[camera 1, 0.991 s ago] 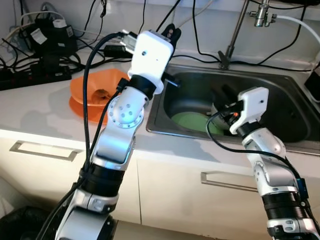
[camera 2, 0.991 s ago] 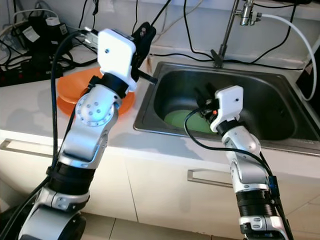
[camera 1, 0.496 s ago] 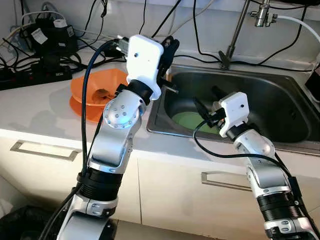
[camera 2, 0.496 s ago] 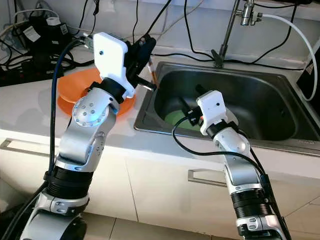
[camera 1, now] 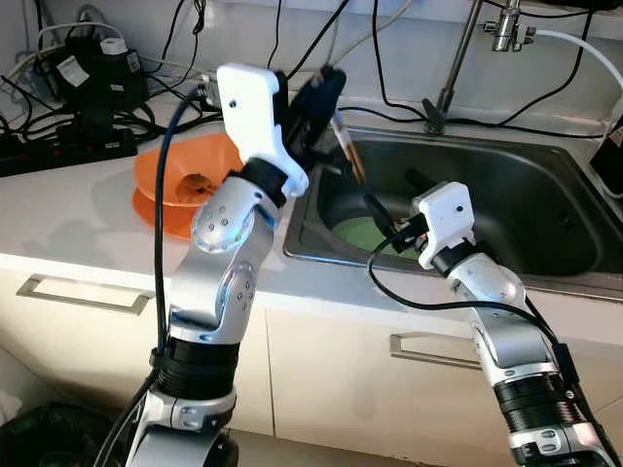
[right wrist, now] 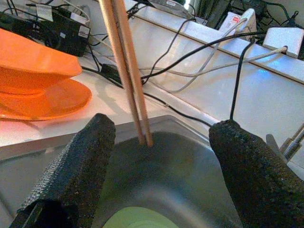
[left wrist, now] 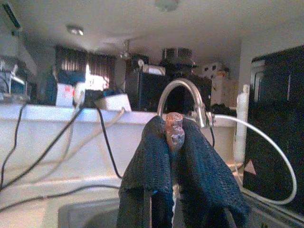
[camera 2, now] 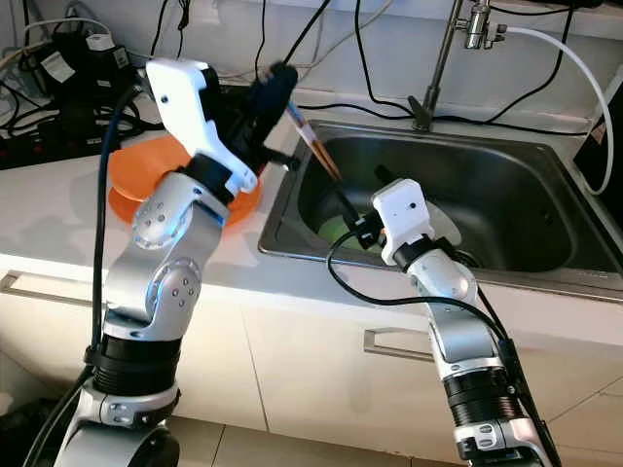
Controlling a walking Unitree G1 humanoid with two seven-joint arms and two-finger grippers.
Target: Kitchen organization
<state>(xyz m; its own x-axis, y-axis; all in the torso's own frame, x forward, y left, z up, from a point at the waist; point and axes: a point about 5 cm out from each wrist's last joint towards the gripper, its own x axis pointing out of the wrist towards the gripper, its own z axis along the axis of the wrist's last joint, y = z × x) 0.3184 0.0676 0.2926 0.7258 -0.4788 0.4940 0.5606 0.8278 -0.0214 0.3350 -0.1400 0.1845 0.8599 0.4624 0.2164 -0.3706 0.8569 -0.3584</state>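
Note:
My left gripper (camera 1: 326, 92) is shut on the top end of a pair of wooden chopsticks (camera 1: 348, 151), held above the sink's left rim. The chopsticks slant down over the steel sink (camera 1: 545, 209). In the left wrist view the fingers (left wrist: 152, 156) press on the chopstick ends (left wrist: 173, 130). My right gripper (camera 1: 391, 197) is open inside the sink, pointing at the chopsticks' lower end. In the right wrist view the chopsticks (right wrist: 128, 71) hang between and beyond its two spread fingers (right wrist: 76, 171), not touching them. A green plate (camera 1: 362, 233) lies on the sink floor.
An orange bowl on an orange plate (camera 1: 180, 180) sits on the white counter left of the sink. Power strips and black cables (camera 1: 88, 107) crowd the back left. The faucet (camera 1: 453, 68) rises behind the sink. Drawer handles (camera 1: 78, 292) line the cabinet front.
My left wrist has turned, so the chopsticks now slant down over the sink. My right gripper has moved left toward their lower end.

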